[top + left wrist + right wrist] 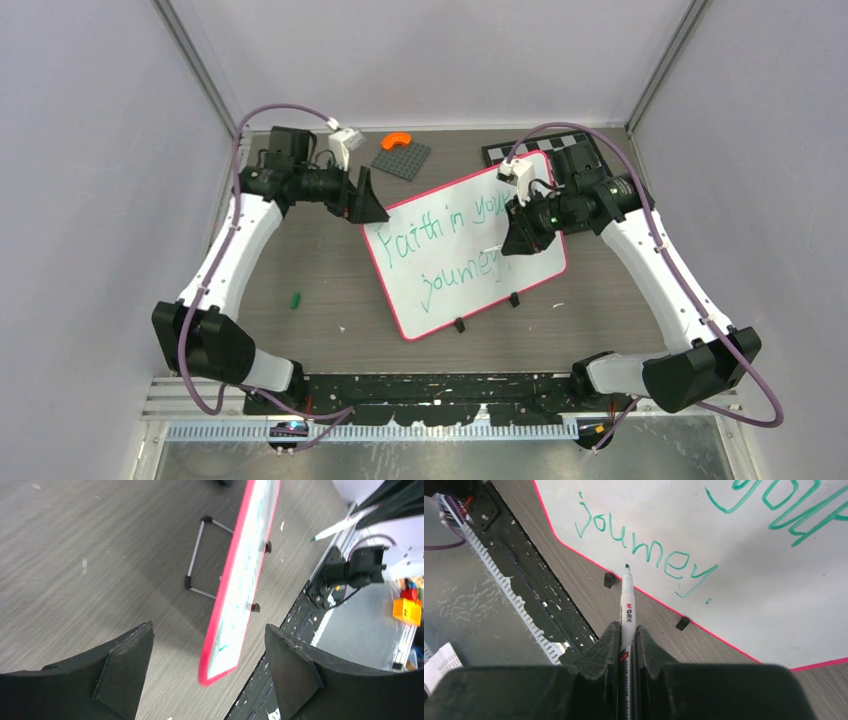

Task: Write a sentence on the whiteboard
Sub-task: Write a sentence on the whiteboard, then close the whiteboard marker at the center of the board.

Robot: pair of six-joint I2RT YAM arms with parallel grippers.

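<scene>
Wedges of matte black on my left gripper (208, 630) gape wide; my right gripper (626, 629) clenches a slim white marker (627, 592) by the glossy red-rimmed whiteboard (749, 555).

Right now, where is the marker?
Right wrist view: the marker is clamped in the right gripper's jaws, tip by the whiteboard's lower rim, just below "journey".

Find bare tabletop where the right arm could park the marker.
Bare wood left of the whiteboard, out to the left arm, holds only a small green piece. Narrow strip between whiteboard and base rail. Back edge crowded: grey plate, checkered board.
</scene>
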